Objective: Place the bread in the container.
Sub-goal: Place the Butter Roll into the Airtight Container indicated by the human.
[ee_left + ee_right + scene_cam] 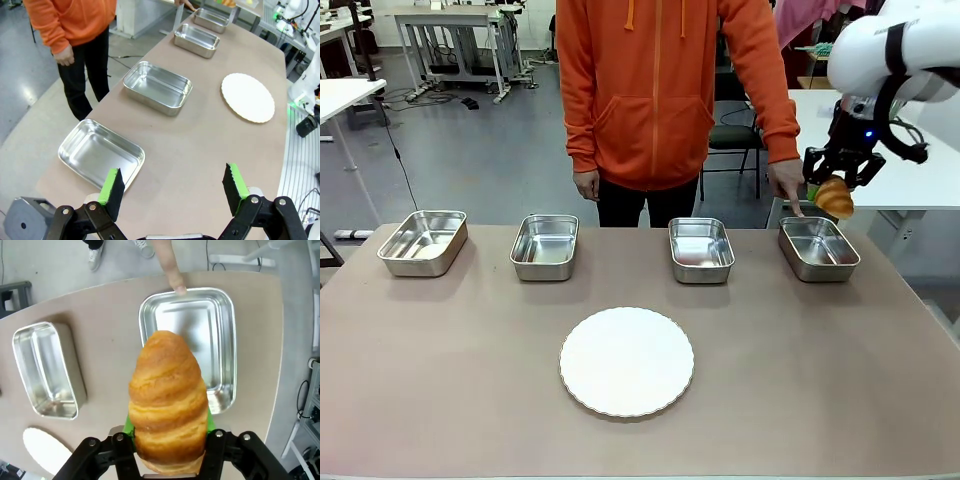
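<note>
The right arm (895, 45) is glossy white with rounded shells and a black band near the wrist, where a small blue light glows and a black cable loops. Its gripper (834, 183) is black. The left gripper (172, 186) has black linked fingers with silver screws and bright green pads (111, 185). The person (665, 95) wears an orange hoodie with a front pocket and drawstrings, and dark trousers.

No readable text, label, brand, number or sign appears on anything across the three camera views.
</note>
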`<state>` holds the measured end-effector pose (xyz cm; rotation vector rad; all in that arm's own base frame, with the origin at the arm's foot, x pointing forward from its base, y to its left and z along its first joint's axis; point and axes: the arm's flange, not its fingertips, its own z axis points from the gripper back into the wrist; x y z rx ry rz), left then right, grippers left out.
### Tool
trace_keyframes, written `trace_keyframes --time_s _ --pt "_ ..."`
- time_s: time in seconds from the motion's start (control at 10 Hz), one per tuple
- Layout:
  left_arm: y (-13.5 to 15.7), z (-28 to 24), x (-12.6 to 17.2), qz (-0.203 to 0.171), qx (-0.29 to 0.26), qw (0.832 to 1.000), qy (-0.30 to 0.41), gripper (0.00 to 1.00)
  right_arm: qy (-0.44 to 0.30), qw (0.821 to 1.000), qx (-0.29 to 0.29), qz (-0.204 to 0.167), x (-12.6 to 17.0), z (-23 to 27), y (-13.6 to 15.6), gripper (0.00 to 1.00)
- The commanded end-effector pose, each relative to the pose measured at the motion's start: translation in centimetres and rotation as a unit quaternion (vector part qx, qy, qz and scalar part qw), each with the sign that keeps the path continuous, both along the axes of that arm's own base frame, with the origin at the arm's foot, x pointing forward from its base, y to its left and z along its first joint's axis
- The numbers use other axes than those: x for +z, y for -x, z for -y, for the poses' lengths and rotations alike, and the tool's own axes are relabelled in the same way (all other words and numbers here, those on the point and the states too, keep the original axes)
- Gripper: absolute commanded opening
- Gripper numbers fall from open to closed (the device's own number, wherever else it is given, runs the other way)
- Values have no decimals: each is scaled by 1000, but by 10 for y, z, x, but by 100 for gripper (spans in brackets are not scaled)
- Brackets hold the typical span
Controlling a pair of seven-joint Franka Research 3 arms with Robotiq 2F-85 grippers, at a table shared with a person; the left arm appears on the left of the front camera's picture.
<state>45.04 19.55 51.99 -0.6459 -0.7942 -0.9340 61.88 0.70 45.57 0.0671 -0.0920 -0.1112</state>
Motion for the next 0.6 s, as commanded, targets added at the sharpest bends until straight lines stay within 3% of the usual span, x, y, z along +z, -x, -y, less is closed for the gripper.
trace_keyframes --time_s 0.0,0.5 --pt "1 2 3 4 -4 1000 2 100 12 1000 -15 19 -17 -5 1 56" --pt "1 2 3 4 -4 1000 2 100 33 999 -8 12 -70 4 18 56"
